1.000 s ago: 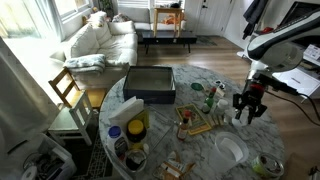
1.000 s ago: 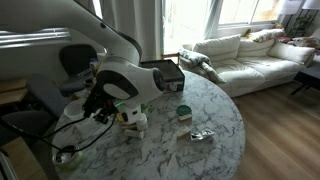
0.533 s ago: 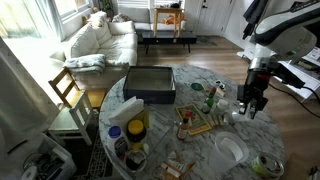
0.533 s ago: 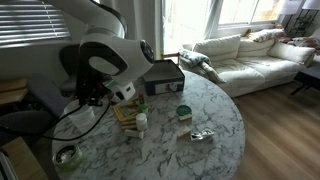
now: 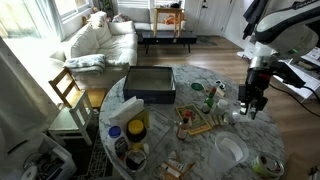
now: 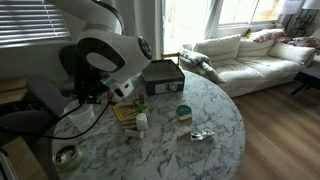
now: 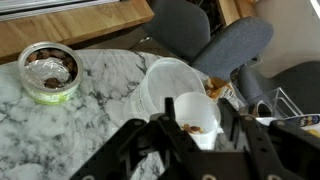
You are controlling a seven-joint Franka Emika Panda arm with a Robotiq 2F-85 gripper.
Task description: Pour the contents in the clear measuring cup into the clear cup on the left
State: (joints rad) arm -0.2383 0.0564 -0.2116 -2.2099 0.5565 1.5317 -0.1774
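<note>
1. At the bottom edge of the wrist view, I am looking down past the end effector [image 7: 196, 128]. Its dark fingers [image 7: 163, 132] are standing either side of the measuring cup [image 7: 195, 112]. They are pressing on its wall.
2. The measuring cup is held up above the marble counter [image 7: 90, 140], just below centre of the frame, with brownish contents showing inside.
3. Touching or just beside it, up and to the left, the larger clear cup [image 7: 160, 80] is waiting as the target.
4. I am judging this as the pouring step. I am aiming to keep hold of the cup, then tip slowly toward the upper left so nothing spills.
5. Further off, a green-labelled can [image 7: 47, 72] is sitting at upper left and a chair [image 7: 215, 40] at upper right.
6. In an exterior view the end effector [image 5: 250, 108] is hanging over the counter's right edge.
</note>
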